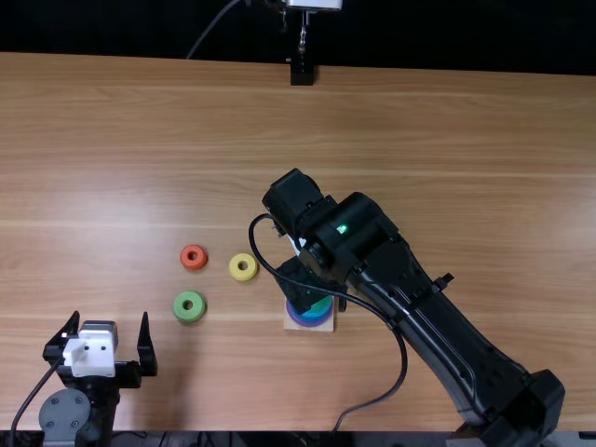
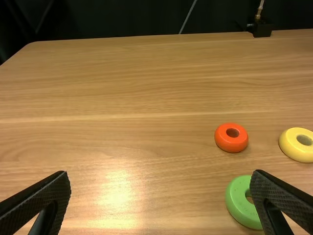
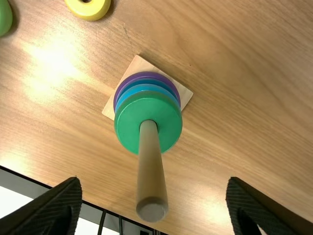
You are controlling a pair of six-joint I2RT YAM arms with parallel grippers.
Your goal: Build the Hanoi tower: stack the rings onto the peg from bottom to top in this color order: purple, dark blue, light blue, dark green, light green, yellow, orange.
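My left gripper [image 1: 110,324] stands open at the near left of the table; the left wrist view has this gripper [image 2: 161,196] with nothing between its fingers. My right gripper [image 1: 305,279] is over the peg's base [image 1: 321,328]. In the right wrist view the gripper [image 3: 154,196] is open, the wooden peg [image 3: 151,181] rising between its fingers. On the peg a dark green ring [image 3: 127,125] lies over blue [image 3: 146,88] and purple [image 3: 146,75] rings. Loose on the table are the orange ring [image 1: 194,257], yellow ring [image 1: 243,267] and light green ring [image 1: 189,306].
The right arm's cable [image 1: 403,358] loops beside its forearm, partly over the tower. At the far table edge stands a small black mount [image 1: 302,73]. The three loose rings lie between the left gripper and the peg.
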